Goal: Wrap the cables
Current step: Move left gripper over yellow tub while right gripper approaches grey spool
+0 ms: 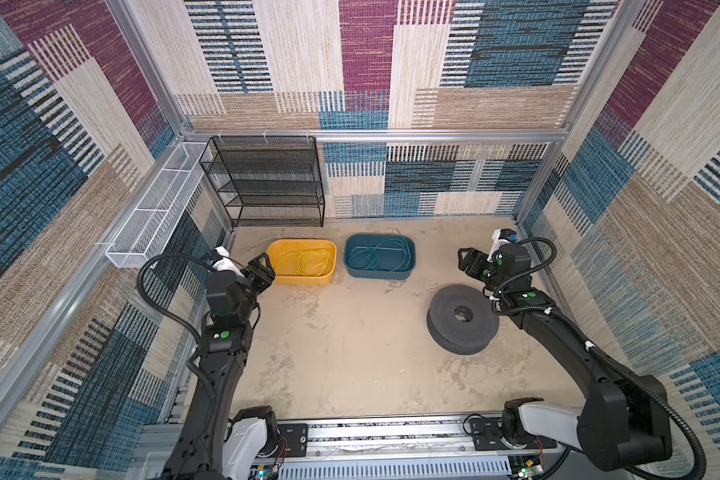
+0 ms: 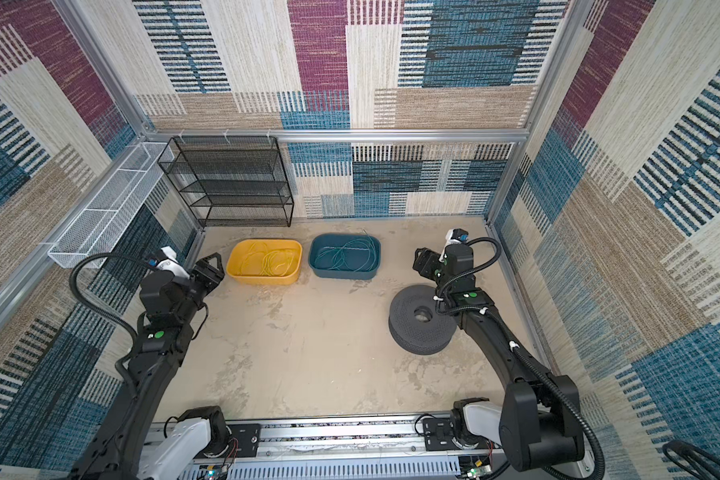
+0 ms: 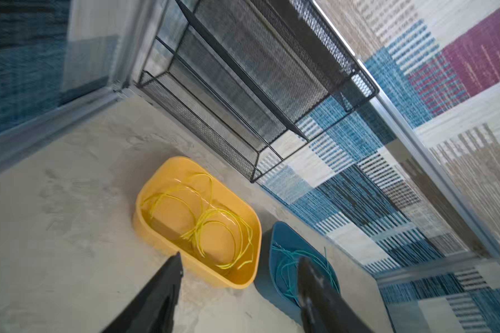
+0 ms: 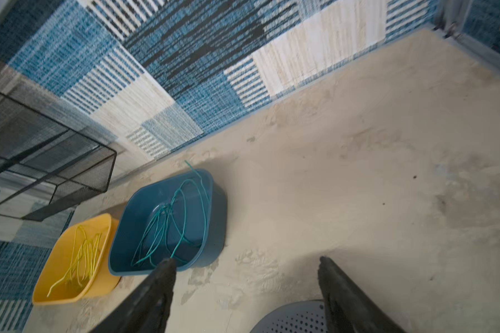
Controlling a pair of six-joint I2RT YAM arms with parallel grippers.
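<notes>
Thin yellow cables (image 1: 306, 262) (image 3: 211, 219) lie in loose loops inside a yellow bin (image 1: 300, 280). To its right, teal cables (image 1: 377, 254) (image 4: 173, 219) are coiled in a blue bin (image 1: 377, 274), with one end sticking up over the far rim. My left gripper (image 1: 265, 270) (image 3: 240, 258) hovers at the yellow bin's left end, open and holding nothing. My right gripper (image 1: 466, 259) (image 4: 246, 260) hangs open and empty right of the blue bin. It is above the far edge of a dark perforated spool (image 1: 462, 320).
A black mesh shelf (image 1: 267, 183) stands against the back wall behind the yellow bin. A white mesh basket (image 1: 154, 208) hangs on the left wall. The arms' metal base rail (image 1: 371, 436) runs along the table's front edge. Patterned walls enclose the table.
</notes>
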